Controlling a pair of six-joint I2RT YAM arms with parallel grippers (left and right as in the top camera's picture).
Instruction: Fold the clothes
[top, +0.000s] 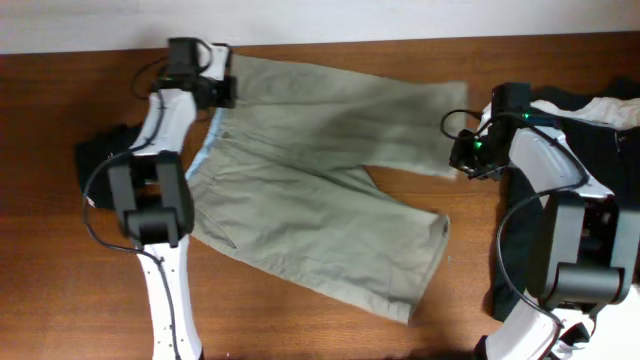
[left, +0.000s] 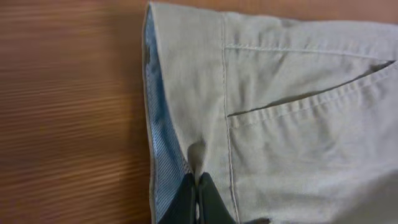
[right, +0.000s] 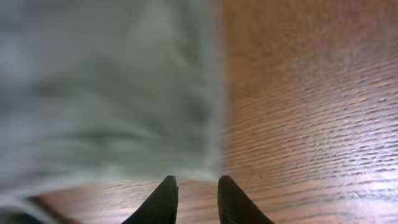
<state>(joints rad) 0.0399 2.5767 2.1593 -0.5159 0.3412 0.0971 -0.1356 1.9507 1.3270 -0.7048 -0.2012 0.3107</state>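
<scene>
The khaki shorts (top: 310, 190) lie spread flat on the wooden table, waistband to the left and legs to the right. My left gripper (top: 222, 92) is at the far corner of the waistband. In the left wrist view it (left: 197, 182) is shut on a pinch of waistband fabric (left: 205, 112) beside the pale blue lining (left: 163, 155). My right gripper (top: 463, 160) is by the hem of the far leg. In the right wrist view it (right: 194, 182) is open and empty, just off the blurred hem edge (right: 124, 112).
A black garment (top: 95, 155) lies at the left under the left arm. A pile of black and white clothes (top: 600, 115) lies at the right under the right arm. Bare wooden table (top: 330, 325) shows in front of the shorts.
</scene>
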